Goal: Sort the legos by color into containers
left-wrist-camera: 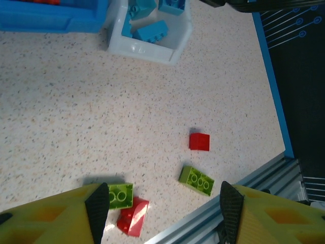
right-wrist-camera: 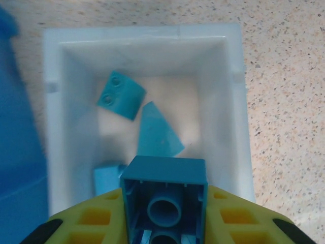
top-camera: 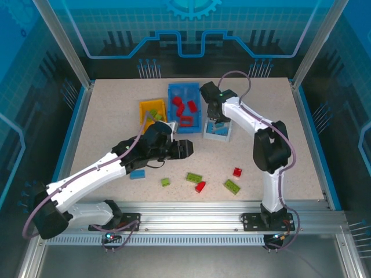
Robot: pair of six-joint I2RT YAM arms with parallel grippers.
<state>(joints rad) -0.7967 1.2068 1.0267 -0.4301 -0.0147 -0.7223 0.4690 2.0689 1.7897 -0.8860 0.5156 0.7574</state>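
**Blue brick held over the white bin**

Closest to the lens, the right gripper [right-wrist-camera: 165, 226] is clamped on a held blue brick [right-wrist-camera: 164, 178]. The brick's hollow underside faces the wrist camera, and it sits directly above the white bin [right-wrist-camera: 137, 33].

The speckled table [top-camera: 116, 116] carries everything. The left gripper [top-camera: 186, 149] hangs over the middle of the table, jaws apart with nothing between them.

Toward the far side, the blue bin [top-camera: 184, 86] holds red bricks [top-camera: 184, 110]. Just left of it, the yellow-orange bin [top-camera: 152, 102] holds lime green bricks [top-camera: 153, 114]. The smaller white bin stands just beside the blue bin's right wall and contains more light blue pieces [right-wrist-camera: 120, 94].

Loose on the near part of the table lie three green bricks [top-camera: 194, 177], two loose red bricks [top-camera: 200, 186] and one loose blue brick [top-camera: 137, 174], the last beside the left arm.
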